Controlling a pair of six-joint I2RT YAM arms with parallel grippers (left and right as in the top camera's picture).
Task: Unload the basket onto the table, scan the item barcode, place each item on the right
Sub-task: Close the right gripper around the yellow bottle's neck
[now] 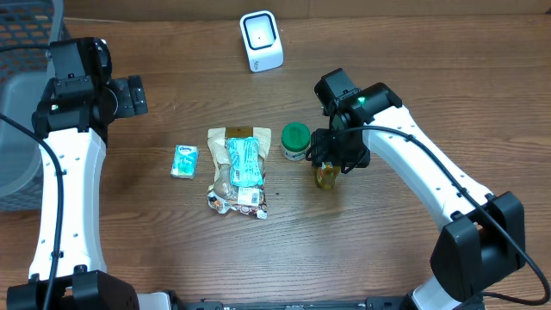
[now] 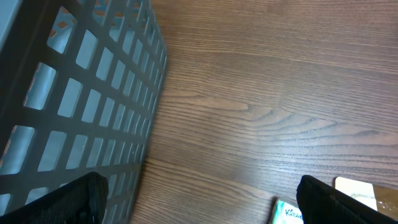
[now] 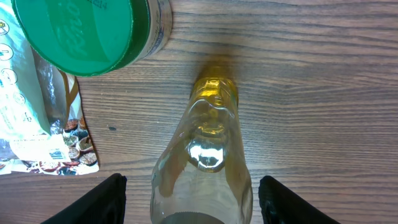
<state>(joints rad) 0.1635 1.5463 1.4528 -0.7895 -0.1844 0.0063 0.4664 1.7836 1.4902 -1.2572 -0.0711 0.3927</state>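
Note:
A clear bottle (image 1: 326, 176) of yellow liquid stands upright on the wooden table, right of centre. In the right wrist view the bottle (image 3: 205, 155) sits between my right gripper's (image 3: 193, 199) two black fingers. A gap of table shows on each side, so that gripper (image 1: 332, 158) is open around the bottle and not touching it. No barcode shows on the bottle. The white scanner (image 1: 261, 40) stands at the back centre. My left gripper (image 1: 131, 95) hovers open at the far left with nothing between its fingers (image 2: 74, 199).
A green-lidded jar (image 1: 295, 140) stands just left of the bottle. A snack bag lies at the centre, with a small tissue pack (image 1: 184, 161) to its left. A grey lattice basket (image 1: 21, 112) fills the left edge, close beside the left gripper.

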